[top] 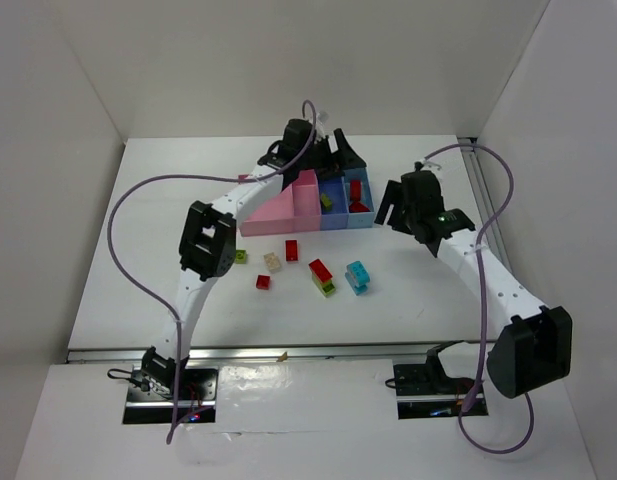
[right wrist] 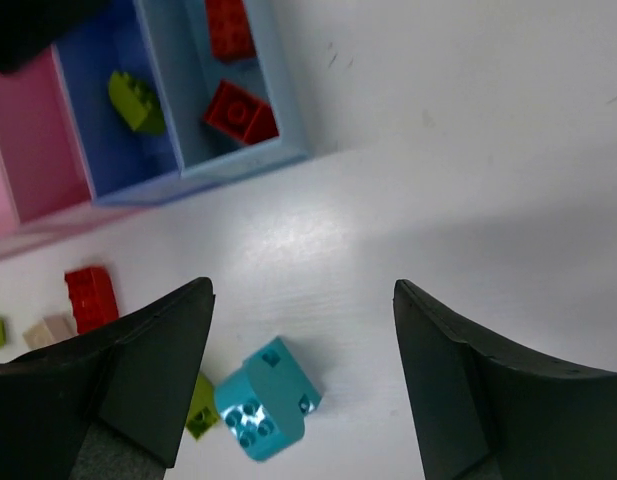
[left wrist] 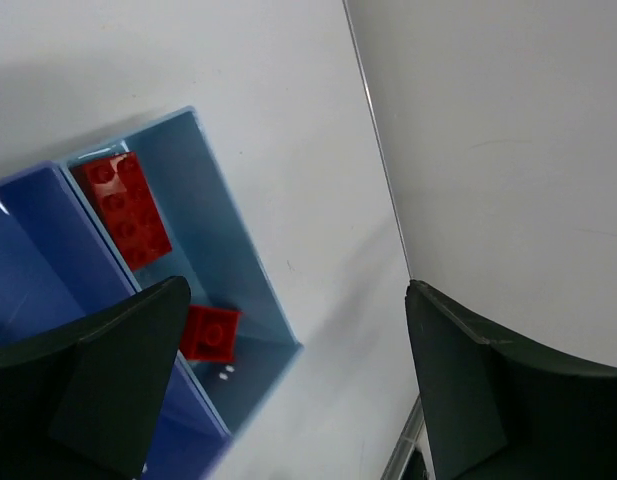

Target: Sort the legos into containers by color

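The left end effector (left wrist: 298, 290) stands wide and empty. Two red legos (left wrist: 123, 210) lie just under it, inside the light-blue container (left wrist: 223, 250). The right end effector (right wrist: 303, 295) is also parted and holds nothing. A cyan lego (right wrist: 268, 400) lies on the bench (right wrist: 468, 150) beneath it.

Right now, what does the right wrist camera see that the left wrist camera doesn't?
Only the right wrist view: a cyan brick on the table, a green brick in the darker blue bin, and the pink bin. Only the left wrist view: the wall past the table. Both: the light blue bin holding two red bricks, beside the darker blue bin.
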